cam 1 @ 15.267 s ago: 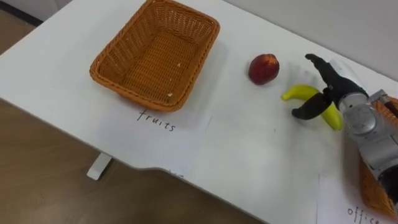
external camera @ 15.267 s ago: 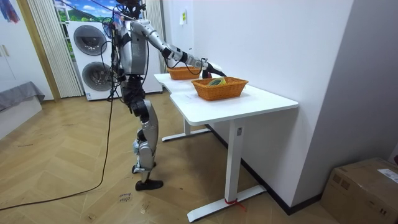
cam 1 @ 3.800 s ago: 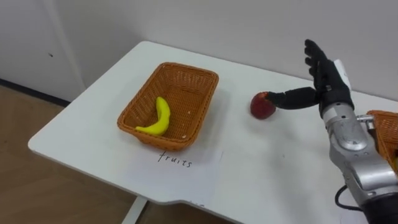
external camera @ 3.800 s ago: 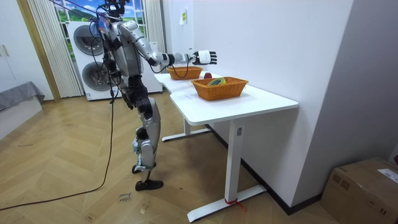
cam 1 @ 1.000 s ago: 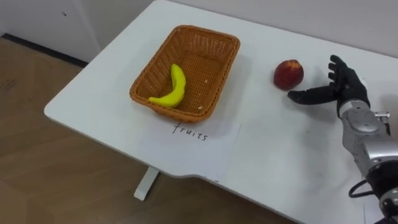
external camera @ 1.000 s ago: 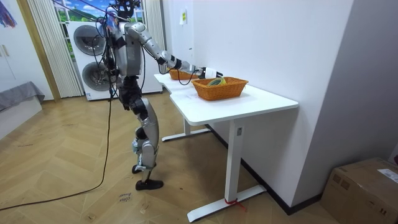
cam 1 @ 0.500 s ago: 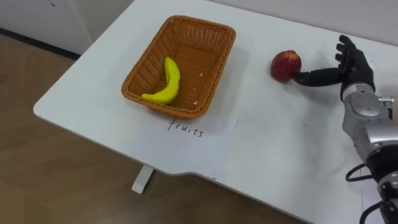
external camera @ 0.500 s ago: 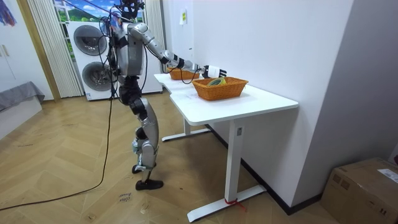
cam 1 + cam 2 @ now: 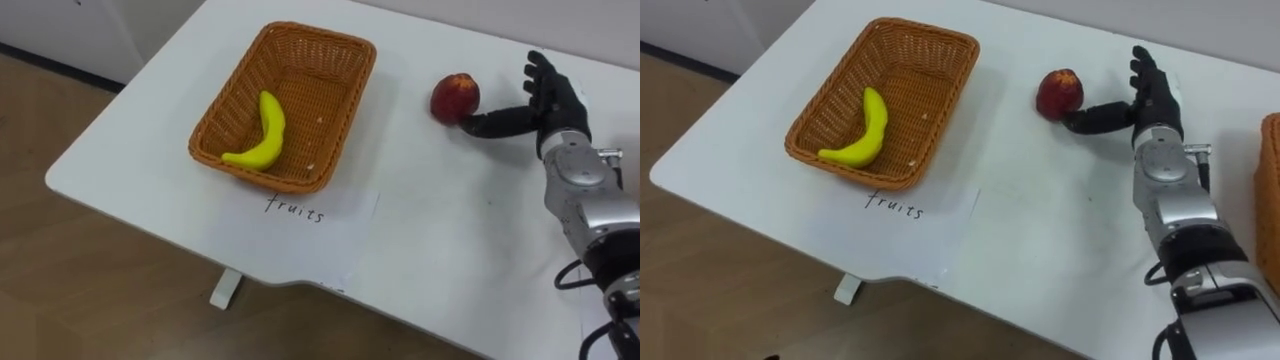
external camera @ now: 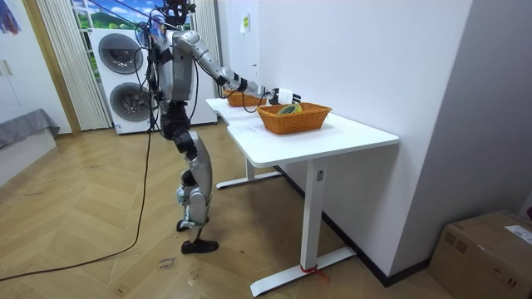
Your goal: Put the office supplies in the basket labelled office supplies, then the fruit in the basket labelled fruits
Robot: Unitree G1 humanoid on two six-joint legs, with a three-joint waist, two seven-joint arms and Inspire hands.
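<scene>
A red apple (image 9: 454, 97) lies on the white table (image 9: 430, 230), to the right of the wicker fruit basket (image 9: 310, 85). A yellow banana (image 9: 258, 131) rests inside that basket. My right hand (image 9: 552, 100) is open just right of the apple, fingers straight and raised, with the thumb stretched left so that its tip touches the apple's near right side. In the right eye view the apple (image 9: 1059, 92) and the hand (image 9: 1152, 92) stand the same way. In the room view I stand at the table's long side with my right arm reaching out over it.
A paper sheet with handwriting (image 9: 300, 222) lies in front of the fruit basket. A second wicker basket (image 9: 1272, 190) sits at the table's right end, holding some things in the room view (image 10: 294, 117). Washing machines (image 10: 125, 75) stand behind me.
The banana, on the table 15 s ago, now lies in the fruit basket. Over the last second my right hand moved left and its thumb came against the apple.
</scene>
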